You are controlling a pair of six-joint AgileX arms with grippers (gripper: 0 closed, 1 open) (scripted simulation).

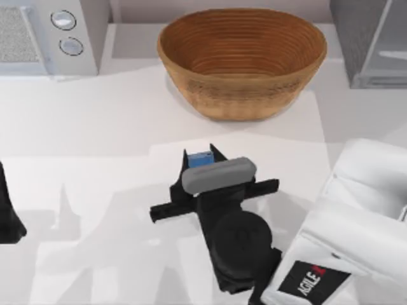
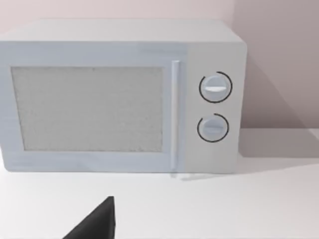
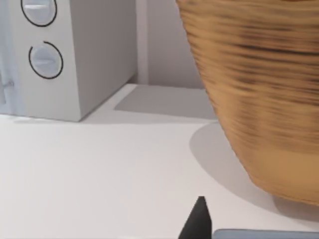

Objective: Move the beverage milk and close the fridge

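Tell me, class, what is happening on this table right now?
The right arm's claw is at the middle of the table, around the small blue beverage milk, just in front of the woven bowl. Whether it has gripped the carton cannot be told. The fridge stands at the table's far right corner and the microwave at the far left. The left arm is parked at the table's left edge.

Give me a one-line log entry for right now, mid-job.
right gripper at beverage milk, jaws around it, table centre | woven bowl behind | fridge top-right, not yet closed | left gripper parked at left edge
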